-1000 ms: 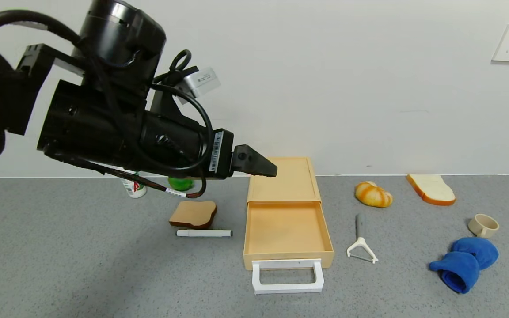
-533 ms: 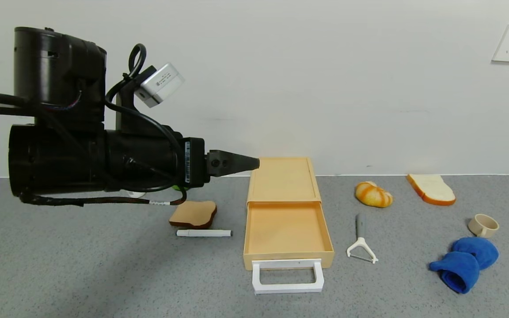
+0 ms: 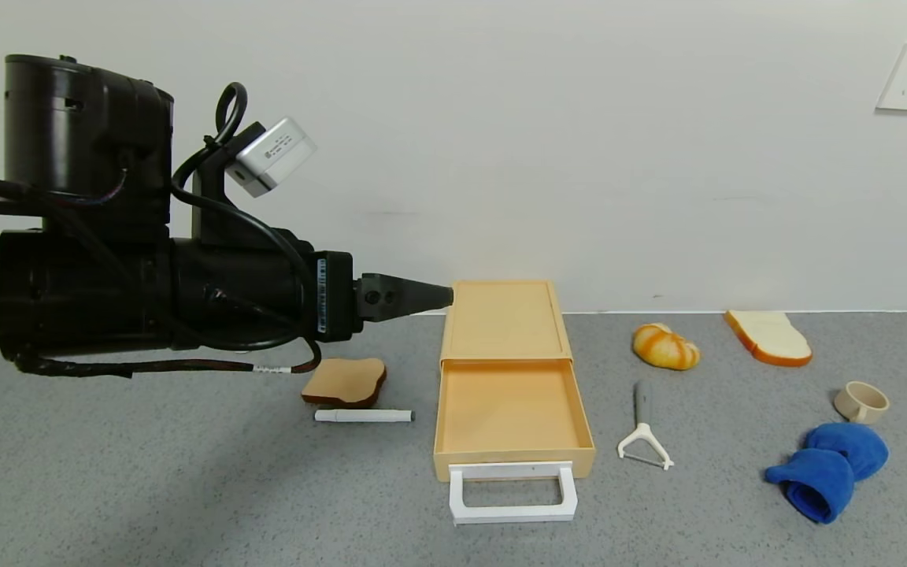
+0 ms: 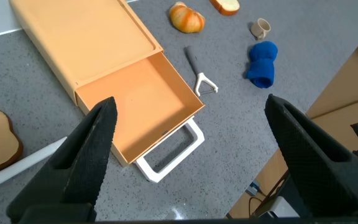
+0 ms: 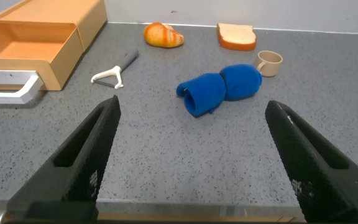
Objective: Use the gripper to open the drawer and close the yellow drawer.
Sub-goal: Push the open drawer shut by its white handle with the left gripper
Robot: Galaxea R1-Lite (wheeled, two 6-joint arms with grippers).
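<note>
— What's on the grey speckled counter under the white wall?

— The yellow drawer (image 3: 507, 376), tray slid out, white loop handle (image 3: 512, 493) toward me.

— And your claws?

— My left gripper (image 3: 439, 297) hovers high beside its back corner, fingers spread wide, empty. My right gripper (image 5: 191, 163) hangs low near the counter edge, also wide apart, holding nothing.

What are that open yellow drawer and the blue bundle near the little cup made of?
The yellow drawer looks like smooth, matte moulded plastic: thin even walls and a white loop handle. The blue bundle seems soft fleecy cloth, judging by its fuzzy, rounded folds.
</note>
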